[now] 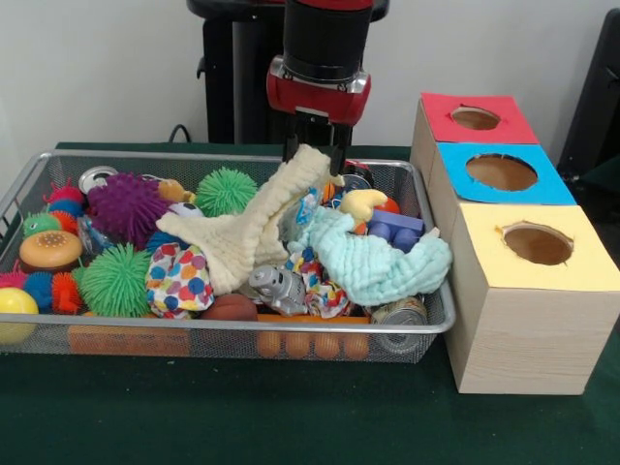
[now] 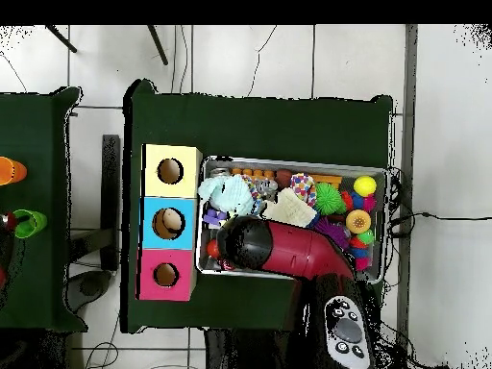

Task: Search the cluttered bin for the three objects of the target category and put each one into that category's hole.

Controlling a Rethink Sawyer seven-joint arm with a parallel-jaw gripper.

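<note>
Your wide silver wire-mesh bin (image 1: pixel 58 334) sits on the green-covered desk (image 1: pixel 242 417), heaped with spiky rubber balls, toys and cloths, its one short end just beside a row of three wooden boxes with yellow (image 1: pixel 538 244), blue (image 1: pixel 502 172) and red (image 1: pixel 475 118) holed tops. You can see the claw (image 1: pixel 315 150) over the bin's far long side, open around the upper corner of a cream knitted cloth (image 1: pixel 254 231). That cloth hangs down across the clutter, beside a crumpled mint-green cloth (image 1: pixel 373 263).
</note>
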